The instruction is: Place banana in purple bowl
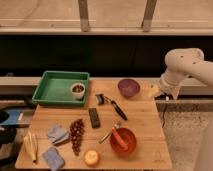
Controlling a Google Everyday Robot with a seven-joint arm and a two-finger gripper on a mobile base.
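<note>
Claw (156,92) spread wide with nothing between its tips, at the end of a smooth, rounded white arm (182,67), hanging just right of the purple bowl (129,87) over the far right edge of the table (145,122). Purple bowl small, round and dark, on pale wooden planks. Just left of the bowl and a little nearer, a slim black-handled utensil (116,106), lying slanted. Farther left of the bowl, a green tray (52,90), rectangular with raised walls, holding a small white cup (77,90). Nearer than the purple bowl, a round red bowl (123,142). Left of that, a flat black bar (94,117), a dark knobbly grape bunch (76,135), two soft blue-grey cloths (57,134) and a round yellow-orange fruit (91,157). Farthest from the purple bowl, at the near left corner and well apart from the claw, the banana (31,146): slim, pale yellow, smooth. Long axis roughly near-to-far, the near end leaning slightly right. Cannot tell which end bears the stem.
</note>
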